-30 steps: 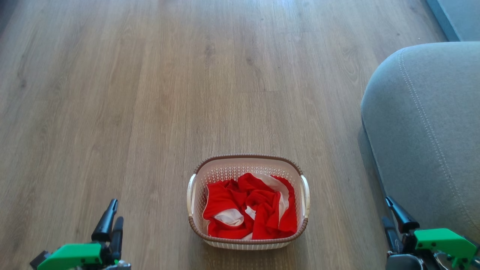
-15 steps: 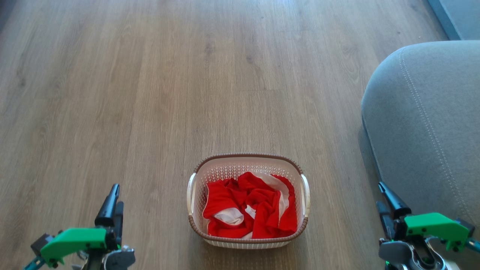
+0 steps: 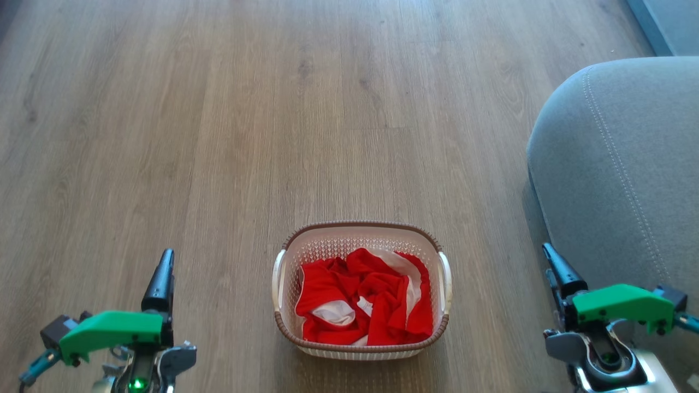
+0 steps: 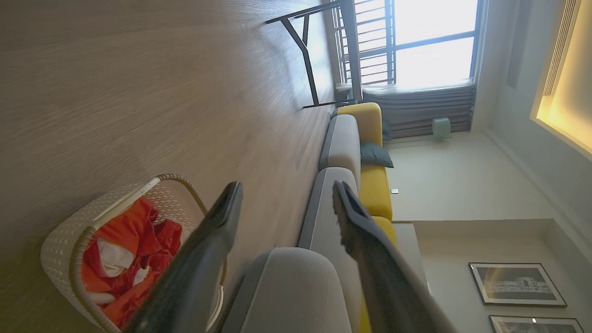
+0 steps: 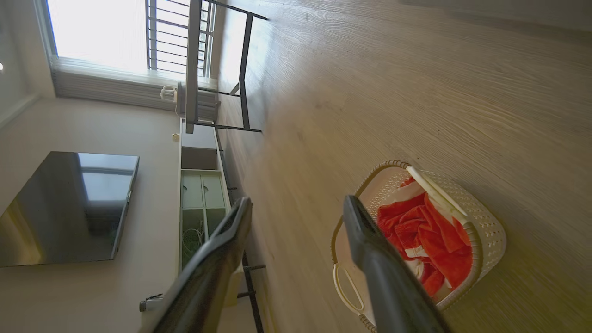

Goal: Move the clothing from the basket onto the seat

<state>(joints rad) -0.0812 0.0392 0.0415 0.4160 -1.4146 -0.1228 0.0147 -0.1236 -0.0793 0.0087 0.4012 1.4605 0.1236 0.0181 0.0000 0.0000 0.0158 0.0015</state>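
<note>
The basket [image 3: 333,246] is a small cream plastic container, rounded-rectangular, with perforated walls, a brown woven-look rim and a pale handle on each short side. It stands upright, open side up. The clothing [image 3: 360,297] lies crumpled inside the basket: bright red fabric with white panels, below the rim. The seat [image 3: 617,180], a large grey upholstered cushion with a rounded corner and pale stitching, lies right of the basket, apart from it
</note>
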